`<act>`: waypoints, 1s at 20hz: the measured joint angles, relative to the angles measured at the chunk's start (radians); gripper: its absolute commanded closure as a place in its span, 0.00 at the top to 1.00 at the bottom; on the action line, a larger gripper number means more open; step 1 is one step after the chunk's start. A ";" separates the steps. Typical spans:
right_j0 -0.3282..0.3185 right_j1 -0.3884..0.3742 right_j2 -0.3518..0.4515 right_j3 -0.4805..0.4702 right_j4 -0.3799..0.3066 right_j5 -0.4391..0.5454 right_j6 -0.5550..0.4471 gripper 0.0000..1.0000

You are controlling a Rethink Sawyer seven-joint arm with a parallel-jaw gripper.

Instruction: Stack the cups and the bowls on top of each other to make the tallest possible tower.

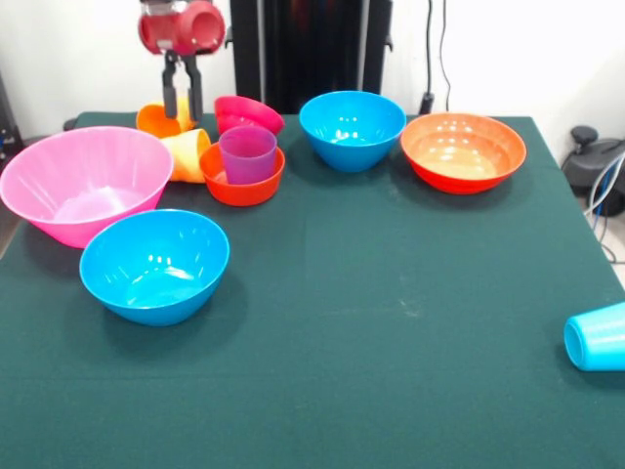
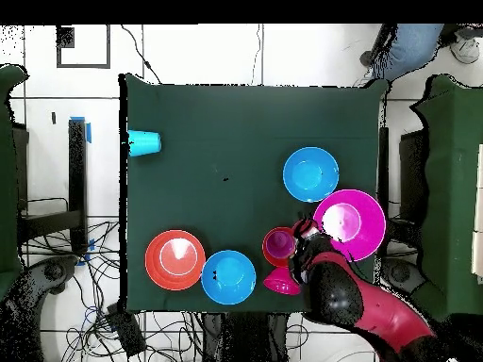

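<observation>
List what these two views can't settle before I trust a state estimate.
- Orange cup, front view: the gripper stands in front; contact unclear.
- Orange and yellow-orange cup, overhead view: hidden under the arm.
- Light blue cup, front view: cut off by the right edge.

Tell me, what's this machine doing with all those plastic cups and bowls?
It's meant to build a tower from them. The gripper hangs over the orange cup at the table's far corner, holding nothing that I can see. The only stack is the purple cup standing in the small orange bowl. The light blue cup lies alone on its side.
</observation>
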 measured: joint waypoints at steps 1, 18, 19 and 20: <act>0.008 0.018 -0.010 -0.005 -0.007 -0.004 0.000 1.00; -0.011 -0.004 -0.030 -0.012 -0.019 -0.003 0.000 1.00; -0.024 -0.011 -0.030 -0.014 -0.019 0.004 0.000 1.00; -0.032 -0.018 -0.030 -0.017 -0.019 0.011 0.000 1.00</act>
